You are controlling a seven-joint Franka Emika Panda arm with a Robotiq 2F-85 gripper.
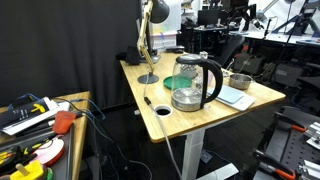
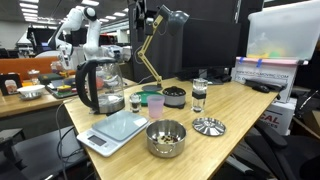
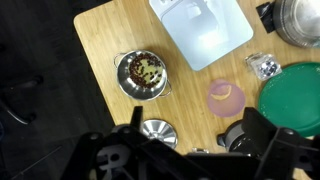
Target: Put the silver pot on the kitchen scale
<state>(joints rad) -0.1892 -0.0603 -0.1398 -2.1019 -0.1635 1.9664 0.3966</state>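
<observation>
Now the silver pot [image 3: 142,73] is set beside the kitchen scale [image 3: 200,30]; the fingers [image 3: 262,135] are spread high above, ready for grabbing.

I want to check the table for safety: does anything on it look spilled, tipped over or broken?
Nothing stands out. The pot sits upright near the scale, the kettle stands upright, and no spill shows on the table.

Robotics lab: white robot arm [image 2: 80,28], cluttered workbench [image 1: 75,98].
</observation>
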